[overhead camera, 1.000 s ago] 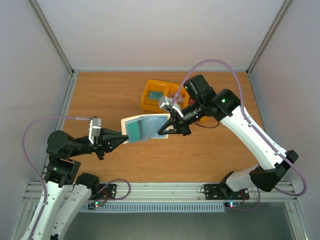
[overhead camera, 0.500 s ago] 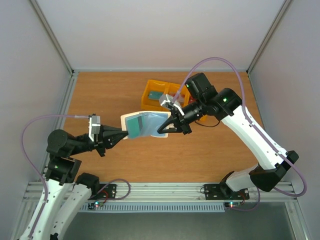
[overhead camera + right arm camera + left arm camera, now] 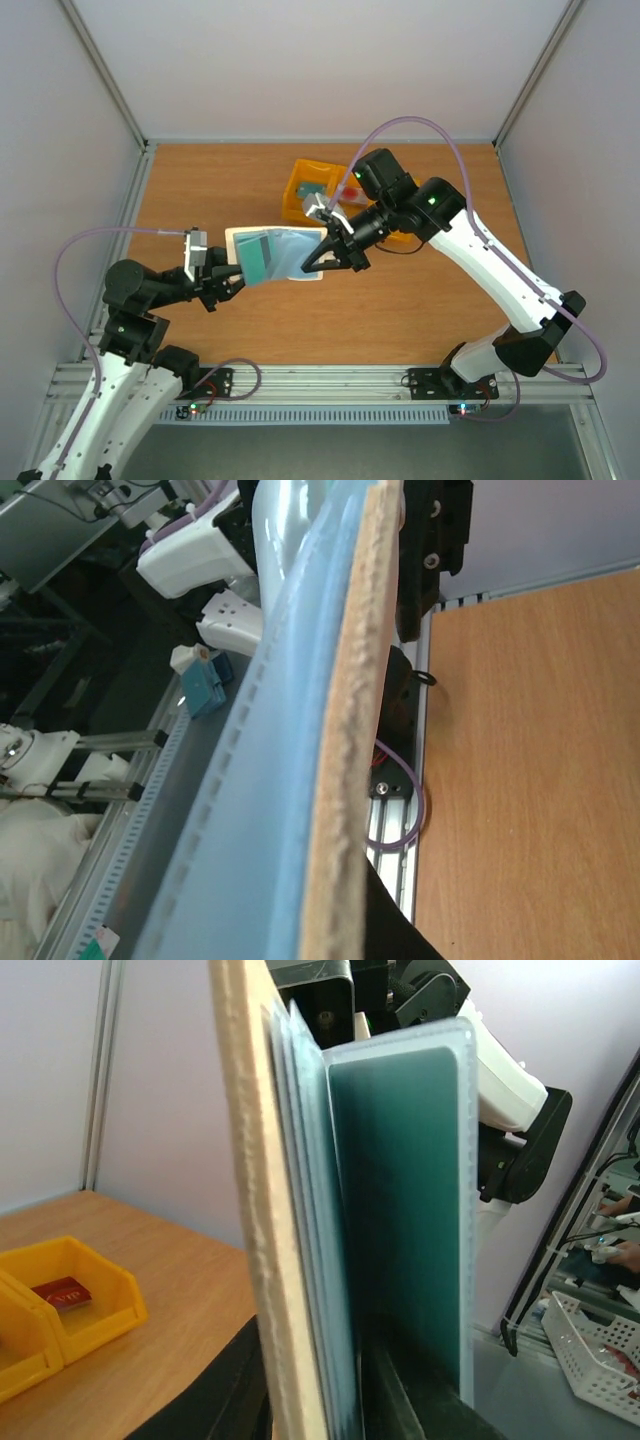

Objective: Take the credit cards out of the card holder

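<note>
Holder (image 3: 290,250) hangs open above mid-worktop (image 3: 420,300), pinched from one side. My left claw (image 3: 236,278) is partly open around its 8 o'clock corner, and my right claw (image 3: 312,262) is closed on the cream cover at its 4 o'clock edge. I see a teal card (image 3: 260,257) sitting in a clear sleeve. At 1 to 2 o'clock from the holder, the yellow tray (image 3: 294,210) carries a second teal card (image 3: 312,190) and a red card (image 3: 62,1293).

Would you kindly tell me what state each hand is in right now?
The left hand is partly open at the holder.
The right hand is closed on the holder's opposite end.
</note>
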You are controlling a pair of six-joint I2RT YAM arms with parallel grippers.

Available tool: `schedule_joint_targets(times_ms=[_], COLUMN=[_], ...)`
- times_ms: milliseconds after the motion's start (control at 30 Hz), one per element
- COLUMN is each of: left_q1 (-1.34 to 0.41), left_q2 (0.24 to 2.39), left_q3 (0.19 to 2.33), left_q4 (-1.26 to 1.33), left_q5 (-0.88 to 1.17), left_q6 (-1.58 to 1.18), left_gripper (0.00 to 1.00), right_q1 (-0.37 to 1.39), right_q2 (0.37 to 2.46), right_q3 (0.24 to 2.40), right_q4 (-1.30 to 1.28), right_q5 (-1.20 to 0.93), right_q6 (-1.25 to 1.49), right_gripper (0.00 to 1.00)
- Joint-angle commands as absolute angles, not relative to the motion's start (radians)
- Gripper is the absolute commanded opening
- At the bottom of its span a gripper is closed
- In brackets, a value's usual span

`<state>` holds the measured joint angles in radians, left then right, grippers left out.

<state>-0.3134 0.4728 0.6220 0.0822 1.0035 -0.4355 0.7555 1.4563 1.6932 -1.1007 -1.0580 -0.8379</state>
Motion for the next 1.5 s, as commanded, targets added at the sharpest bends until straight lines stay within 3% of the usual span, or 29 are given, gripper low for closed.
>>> schedule_joint_targets(times_ms=[0,200,267,333,433,533,633,767,900,1000,1133,1300,1467], left_q1=[-0.327,-0.344,-0.351,-0.351,-0.351,-0.351,-0.351,-0.353,-0.359,-0.371,-0.399,-0.406,-0.409], left_q2=[0.482,0.49,0.487,0.476,0.452,0.433,0.435,0.46,0.517,0.542,0.571,0.577,0.578], left_q3=[0.611,0.593,0.591,0.604,0.654,0.702,0.744,0.784,0.821,0.848,0.855,0.878,0.877], left_q4=[0.154,0.188,0.159,0.103,-0.085,-0.264,-0.442,-0.652,-0.763,-0.806,-0.822,-0.854,-0.822], left_q5=[0.989,1.003,0.992,0.968,0.905,0.782,0.613,0.345,0.173,0.164,0.147,0.251,0.216], left_q6=[-0.448,-0.468,-0.466,-0.445,-0.36,-0.227,-0.039,0.278,0.549,0.626,0.647,0.595,0.499], left_gripper=[0.27,0.31,0.2,0.03,0.0,0.0,0.0,0.0,0.0,0.0,0.0,0.0,0.0], right_q1=[0.775,0.779,0.779,0.778,0.777,0.763,0.728,0.646,0.591,0.591,0.658,0.822,0.87], right_q2=[1.463,1.491,1.507,1.516,1.508,1.488,1.454,1.366,1.294,1.284,1.292,1.348,1.471], right_q3=[1.726,1.698,1.693,1.686,1.65,1.605,1.557,1.481,1.432,1.443,1.451,1.454,1.493], right_q4=[-1.071,-0.95,-0.909,-0.88,-0.852,-0.83,-0.821,-0.825,-0.829,-0.825,-0.76,-0.629,-0.557], right_q5=[-1.109,-1.044,-0.999,-0.975,-0.937,-0.898,-0.833,-0.643,-0.456,-0.43,-0.569,-0.585,-0.474], right_q6=[-0.834,-0.759,-0.736,-0.731,-0.73,-0.721,-0.702,-0.671,-0.653,-0.633,-0.613,-0.61,-0.271], right_gripper=[0.01,0.01,0.01,0.01,0.03,0.17,0.49,0.64,0.66,0.62,0.56,0.55,0.58])
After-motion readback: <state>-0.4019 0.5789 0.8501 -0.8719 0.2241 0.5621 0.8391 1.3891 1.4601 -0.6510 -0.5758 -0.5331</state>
